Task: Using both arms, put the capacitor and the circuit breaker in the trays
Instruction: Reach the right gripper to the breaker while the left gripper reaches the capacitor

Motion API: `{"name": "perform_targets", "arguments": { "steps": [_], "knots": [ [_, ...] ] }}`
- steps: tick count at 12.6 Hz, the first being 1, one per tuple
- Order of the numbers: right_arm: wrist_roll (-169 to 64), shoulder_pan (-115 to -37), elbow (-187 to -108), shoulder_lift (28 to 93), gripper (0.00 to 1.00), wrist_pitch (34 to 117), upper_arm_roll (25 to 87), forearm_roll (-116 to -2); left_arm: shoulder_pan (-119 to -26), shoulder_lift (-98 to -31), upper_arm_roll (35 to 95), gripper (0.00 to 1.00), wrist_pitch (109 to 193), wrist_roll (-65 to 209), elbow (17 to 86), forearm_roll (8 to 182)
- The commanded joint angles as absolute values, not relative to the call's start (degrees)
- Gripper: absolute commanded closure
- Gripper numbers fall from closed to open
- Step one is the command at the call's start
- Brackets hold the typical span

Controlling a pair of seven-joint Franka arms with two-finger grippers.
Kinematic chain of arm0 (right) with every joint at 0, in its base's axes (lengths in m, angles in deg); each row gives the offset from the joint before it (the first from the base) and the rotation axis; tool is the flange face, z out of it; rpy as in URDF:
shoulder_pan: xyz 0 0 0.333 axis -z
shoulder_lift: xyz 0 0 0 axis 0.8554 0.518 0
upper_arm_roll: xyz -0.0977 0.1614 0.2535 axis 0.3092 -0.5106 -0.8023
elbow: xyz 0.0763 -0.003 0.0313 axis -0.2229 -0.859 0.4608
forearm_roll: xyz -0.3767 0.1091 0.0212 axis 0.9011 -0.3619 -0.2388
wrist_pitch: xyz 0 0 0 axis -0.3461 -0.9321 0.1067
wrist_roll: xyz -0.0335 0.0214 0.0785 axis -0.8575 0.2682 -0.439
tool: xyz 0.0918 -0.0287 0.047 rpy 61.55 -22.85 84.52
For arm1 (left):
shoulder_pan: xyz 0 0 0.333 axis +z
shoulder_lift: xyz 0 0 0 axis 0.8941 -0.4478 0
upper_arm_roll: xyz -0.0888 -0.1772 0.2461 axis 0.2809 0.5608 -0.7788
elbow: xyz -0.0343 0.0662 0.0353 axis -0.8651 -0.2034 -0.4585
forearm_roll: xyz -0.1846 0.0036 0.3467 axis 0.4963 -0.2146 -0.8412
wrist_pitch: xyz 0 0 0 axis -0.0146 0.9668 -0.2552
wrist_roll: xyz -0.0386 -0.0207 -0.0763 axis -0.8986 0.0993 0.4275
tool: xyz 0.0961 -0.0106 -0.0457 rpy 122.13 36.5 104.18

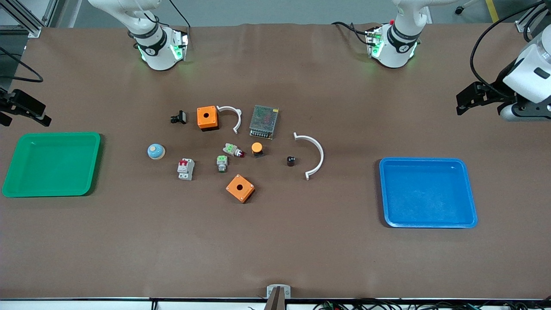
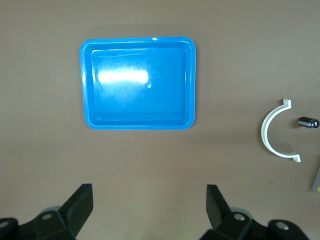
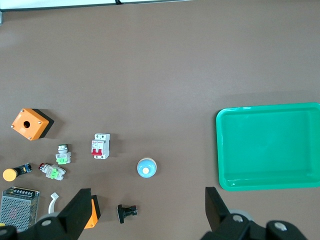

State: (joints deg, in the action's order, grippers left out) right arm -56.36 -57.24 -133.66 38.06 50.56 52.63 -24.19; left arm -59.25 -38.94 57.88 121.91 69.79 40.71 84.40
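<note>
The capacitor (image 1: 291, 161) is a tiny black cylinder on the brown table, inside the curve of a white arc (image 1: 314, 155). It also shows in the left wrist view (image 2: 308, 122). The circuit breaker (image 1: 185, 168), light grey with red toggles, lies nearer the right arm's end; it also shows in the right wrist view (image 3: 100, 146). My left gripper (image 1: 461, 102) hangs open and empty, high over the left arm's end of the table (image 2: 150, 205). My right gripper (image 1: 30, 114) hangs open and empty, high over the right arm's end (image 3: 147, 210).
A green tray (image 1: 51, 163) lies at the right arm's end, a blue tray (image 1: 428, 192) at the left arm's end. Between them lie two orange boxes (image 1: 207, 118) (image 1: 240, 188), a grey power supply (image 1: 264, 122), an orange-capped button (image 1: 257, 148), green-topped parts (image 1: 221, 163), a black clip (image 1: 178, 117) and a blue dome (image 1: 156, 151).
</note>
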Motion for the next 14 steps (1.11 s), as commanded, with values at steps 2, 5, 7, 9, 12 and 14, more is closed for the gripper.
{"name": "perform_targets", "arguments": {
  "steps": [2,5,7,9,12,14],
  "knots": [
    [-56.3,-56.4,-132.0,38.8,0.0,49.7,52.0,-23.4,-59.3,-39.3,58.0,0.0,120.8,69.6,39.8,84.9],
    [-56.3,-56.4,-132.0,38.8,0.0,49.7,51.9,-23.4,-59.7,-46.0,58.2,0.0,120.9,69.7,34.7,84.7],
    [-56.3,-56.4,-132.0,38.8,0.0,49.7,51.9,-23.4,-60.2,-48.5,58.9,0.0,121.5,69.8,34.6,85.4],
    [-56.4,-56.4,-132.0,39.0,0.0,49.8,51.9,-23.4,-61.9,-52.5,59.3,0.0,126.5,70.6,34.6,85.2],
    [-56.6,-57.0,-132.0,41.0,0.0,49.8,51.9,-24.0,-64.6,-58.5,59.3,0.0,133.6,73.2,34.6,84.5],
    [-56.7,-57.6,-132.0,42.6,0.0,49.8,51.6,-24.4,-67.0,-62.0,59.2,0.0,136.7,78.0,34.6,85.1]
  ]
}}
